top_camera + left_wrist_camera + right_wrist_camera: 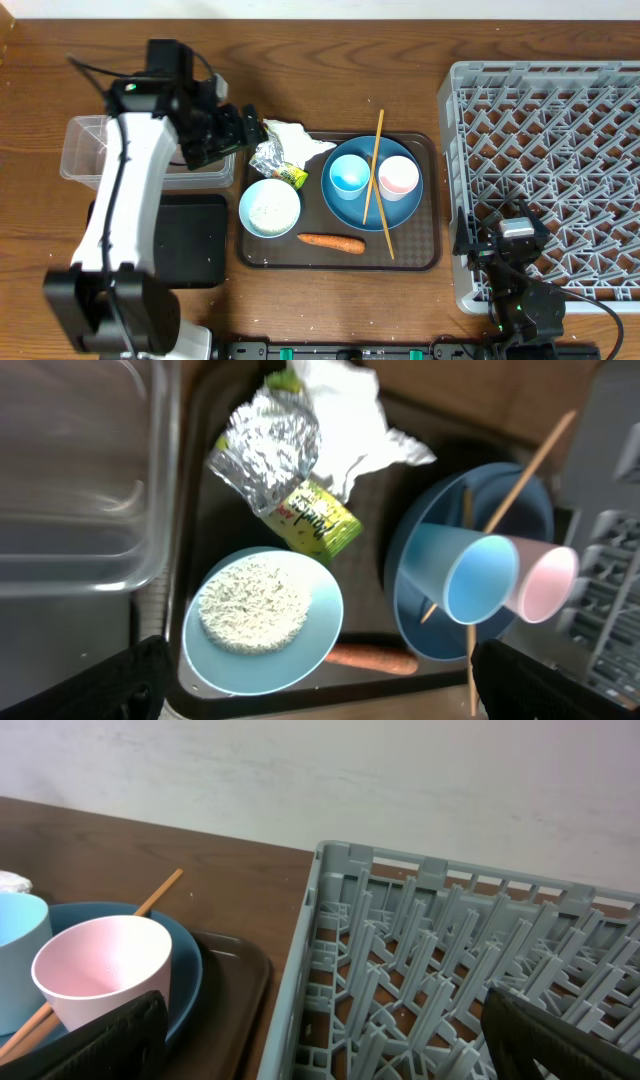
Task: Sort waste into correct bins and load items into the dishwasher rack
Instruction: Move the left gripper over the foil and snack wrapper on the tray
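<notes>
- Left claw (250, 128): released, fingers spread wide, nothing between them. It hovers at the far-left corner of the brown serving tray (420, 258), above the wrapper (290, 460).
- Right claw (468, 240): released and empty, parked over the near-left corner of the dishwasher rack (560, 150).
- Step in hand, as judged: take up the wrapper with the left claw.
- The wrapper lies crumpled on the serving tray. Its green-yellow label end sits just beside the small bowl (269, 208), which holds the rice (253, 605). The clear tub (85, 150) is near its other side.
- Recommended: close on the bunched silver body, not the thin white flap, which would likely slip.
- Recommended: come straight down and lift straight up, so that neither finger knocks the bowl rim or the tub wall.
- Risk: a dragged wrapper could tip rice onto the tray.
- The tub is the farther bin and the black tray (190, 240) lies in front of it. Which bin is correct cannot be told.
</notes>
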`<state>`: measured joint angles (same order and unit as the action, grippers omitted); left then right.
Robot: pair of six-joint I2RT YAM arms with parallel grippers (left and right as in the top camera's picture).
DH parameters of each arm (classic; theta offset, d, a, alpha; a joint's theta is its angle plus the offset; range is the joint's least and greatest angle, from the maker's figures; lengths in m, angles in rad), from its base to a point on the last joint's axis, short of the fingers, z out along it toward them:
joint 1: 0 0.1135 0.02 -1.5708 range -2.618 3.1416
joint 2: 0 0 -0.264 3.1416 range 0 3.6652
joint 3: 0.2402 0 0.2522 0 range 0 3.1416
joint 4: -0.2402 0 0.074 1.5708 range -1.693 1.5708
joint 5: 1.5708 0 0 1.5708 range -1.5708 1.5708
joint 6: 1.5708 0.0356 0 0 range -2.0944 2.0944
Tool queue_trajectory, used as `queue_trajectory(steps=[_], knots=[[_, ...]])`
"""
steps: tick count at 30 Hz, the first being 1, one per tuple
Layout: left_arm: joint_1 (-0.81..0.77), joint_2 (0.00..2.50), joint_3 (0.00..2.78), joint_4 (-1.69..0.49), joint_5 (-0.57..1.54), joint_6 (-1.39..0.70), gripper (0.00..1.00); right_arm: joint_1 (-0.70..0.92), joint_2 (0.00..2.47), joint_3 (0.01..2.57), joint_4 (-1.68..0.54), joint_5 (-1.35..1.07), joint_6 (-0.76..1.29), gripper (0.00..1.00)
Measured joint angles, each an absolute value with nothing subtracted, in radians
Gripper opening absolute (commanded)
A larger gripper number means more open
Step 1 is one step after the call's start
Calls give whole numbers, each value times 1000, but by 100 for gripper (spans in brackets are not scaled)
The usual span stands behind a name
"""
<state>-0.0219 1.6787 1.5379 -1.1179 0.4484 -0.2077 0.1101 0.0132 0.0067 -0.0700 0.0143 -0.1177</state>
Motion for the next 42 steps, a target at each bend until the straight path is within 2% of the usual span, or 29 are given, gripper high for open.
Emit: queue_trajectory(steps=[5, 18, 34, 42], knots=[[-80, 1737, 1538, -1092, 410, -193, 98, 110, 13, 7, -70, 14, -118, 99], [-313, 1741, 1538, -969, 101, -213, 98, 110, 13, 7, -70, 14, -118, 99], [-315, 1741, 1538, -925, 19, -213, 100, 110, 13, 7, -70, 14, -118, 99], [-315, 1741, 1538, -927, 18, -213, 95, 110, 13, 7, -70, 14, -118, 99]])
